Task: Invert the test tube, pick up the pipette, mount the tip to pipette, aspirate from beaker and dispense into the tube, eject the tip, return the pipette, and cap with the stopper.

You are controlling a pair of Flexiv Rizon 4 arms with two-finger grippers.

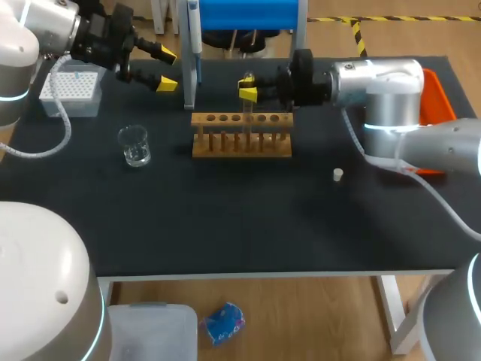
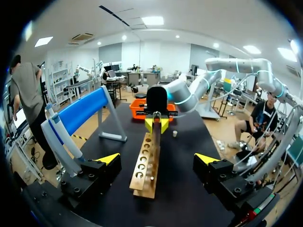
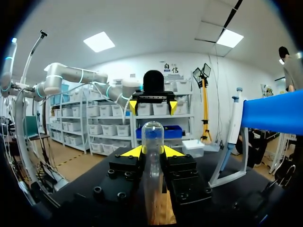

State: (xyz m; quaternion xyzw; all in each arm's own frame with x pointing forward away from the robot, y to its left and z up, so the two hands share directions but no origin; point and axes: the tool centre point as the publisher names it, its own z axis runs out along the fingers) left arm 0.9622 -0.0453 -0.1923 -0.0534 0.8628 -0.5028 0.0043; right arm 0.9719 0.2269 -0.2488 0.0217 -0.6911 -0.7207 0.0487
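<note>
Clear test tube (image 3: pixel 152 139), rounded end up

bright, even light from ceiling panels (image 3: pixel 99 41); the dark worktop (image 1: pixel 225 226) carries only faint shadows, and the test tube (image 3: pixel 152 135) catches soft white glints on its rounded end.

pipette (image 1: pixel 195 45) top cut off, orange tray (image 1: pixel 440 98) part-hidden

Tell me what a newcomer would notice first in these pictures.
The right gripper, mid-table, is shut on a clear test tube over the wooden rack. The left gripper hangs open at the rear left, by the blue pipette stand. A glass beaker stands left of the rack, a small white stopper to its right.
</note>
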